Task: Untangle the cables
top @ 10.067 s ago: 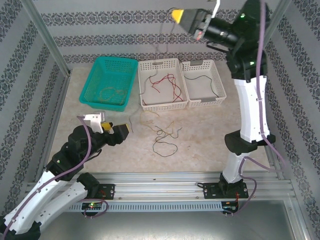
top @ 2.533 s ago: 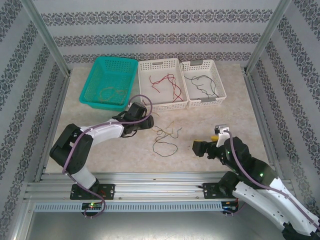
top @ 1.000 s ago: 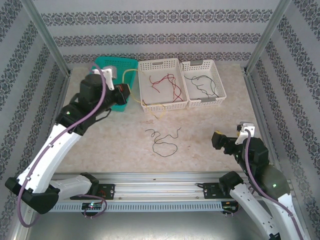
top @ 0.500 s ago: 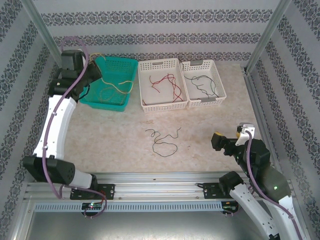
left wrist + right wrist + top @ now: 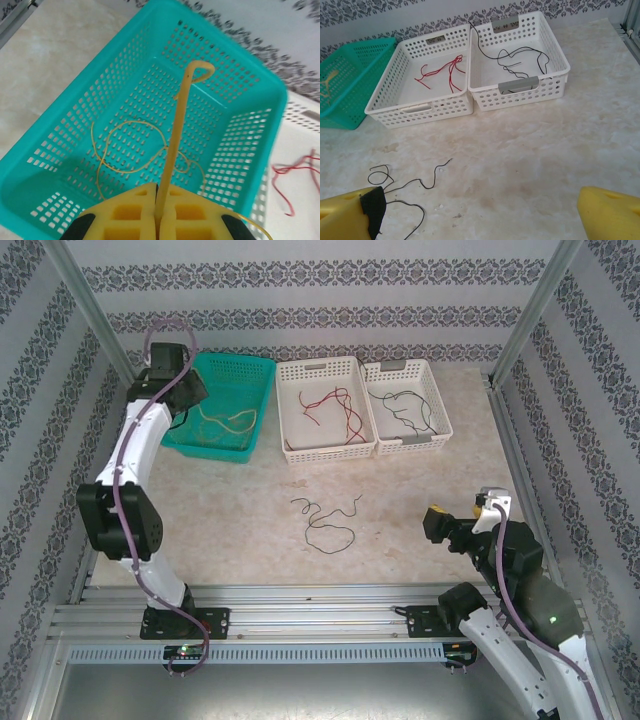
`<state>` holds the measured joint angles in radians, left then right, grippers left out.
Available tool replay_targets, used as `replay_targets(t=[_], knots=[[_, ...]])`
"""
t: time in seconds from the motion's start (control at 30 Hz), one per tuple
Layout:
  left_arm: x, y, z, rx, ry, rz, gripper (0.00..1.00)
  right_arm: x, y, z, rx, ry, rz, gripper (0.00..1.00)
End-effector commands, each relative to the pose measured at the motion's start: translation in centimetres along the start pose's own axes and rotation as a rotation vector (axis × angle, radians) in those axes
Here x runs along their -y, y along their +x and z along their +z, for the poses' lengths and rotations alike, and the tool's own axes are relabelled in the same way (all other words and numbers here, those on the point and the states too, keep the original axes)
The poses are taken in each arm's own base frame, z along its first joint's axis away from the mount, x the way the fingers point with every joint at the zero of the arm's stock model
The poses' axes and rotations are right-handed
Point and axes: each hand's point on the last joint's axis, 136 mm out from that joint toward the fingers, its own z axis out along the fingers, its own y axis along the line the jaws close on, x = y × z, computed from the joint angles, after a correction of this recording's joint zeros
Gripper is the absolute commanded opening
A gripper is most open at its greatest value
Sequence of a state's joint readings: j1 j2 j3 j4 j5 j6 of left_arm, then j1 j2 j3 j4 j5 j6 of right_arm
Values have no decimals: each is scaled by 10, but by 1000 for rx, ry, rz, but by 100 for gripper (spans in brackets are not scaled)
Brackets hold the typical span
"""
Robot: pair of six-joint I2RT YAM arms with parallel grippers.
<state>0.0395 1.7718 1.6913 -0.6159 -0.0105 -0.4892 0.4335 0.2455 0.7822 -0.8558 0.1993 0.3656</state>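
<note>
My left gripper [image 5: 157, 212] is shut on a yellow-tan cable [image 5: 176, 140] that runs up from between the pads to a hooked end over the teal basket [image 5: 60, 135]. A second yellow-tan cable [image 5: 125, 160] lies looped on the basket floor. From above, the left gripper [image 5: 183, 398] is at the basket's left rim. One black cable [image 5: 325, 522] lies loose on the table. My right gripper [image 5: 480, 220] stands open well above the table, to the right of that black cable [image 5: 405, 187], apart from it.
Two white baskets stand at the back: the middle basket [image 5: 290, 445] holds red cables [image 5: 335, 408], and the right basket [image 5: 442, 420] holds black cables [image 5: 408, 410]. Metal posts and patterned walls enclose the table. An aluminium rail [image 5: 320, 605] runs along the near edge.
The left arm has swung left and back from over the table in front of the teal basket to its left rim, carrying the yellow-tan cable over the basket. The right arm has come down from high near the back to over the right side of the table.
</note>
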Motion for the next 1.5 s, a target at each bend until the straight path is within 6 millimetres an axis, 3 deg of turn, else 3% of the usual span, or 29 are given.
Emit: replay_targets(t=[0.0, 0.23, 0.4, 0.57, 0.7, 0.8, 1.0, 1.13, 1.27, 1.37, 1.47], knots=[[-7, -2, 23, 9, -48, 18, 0, -1, -5, -2, 35, -14, -8, 98], [-9, 32, 64, -71, -93, 53, 2, -2, -4, -2, 32, -19, -11, 98], [-2, 45, 72, -103, -102, 99, 27, -3, -4, -2, 28, -20, -10, 98], [7, 37, 61, -96, -89, 114, 47, -4, -3, -1, 18, -22, -10, 98], [23, 26, 33, -70, -45, 119, 67, -4, -4, -1, 17, -21, -9, 98], [39, 22, 2, -39, 1, 141, 70, -4, -3, -1, 14, -23, -9, 98], [48, 52, -52, -45, 59, 172, 76, -3, -3, -1, 4, -16, -8, 98], [44, 84, -99, -87, 137, 162, 79, -2, -3, -1, -2, -7, -7, 98], [38, 131, -137, -85, 260, 142, 81, 0, -3, -1, -15, 12, -5, 98], [33, 175, -142, -141, 299, 158, 80, 1, -4, -1, -17, 18, -2, 98], [39, 217, -138, -201, 336, 200, 80, 1, -5, -1, -12, 16, -5, 98]])
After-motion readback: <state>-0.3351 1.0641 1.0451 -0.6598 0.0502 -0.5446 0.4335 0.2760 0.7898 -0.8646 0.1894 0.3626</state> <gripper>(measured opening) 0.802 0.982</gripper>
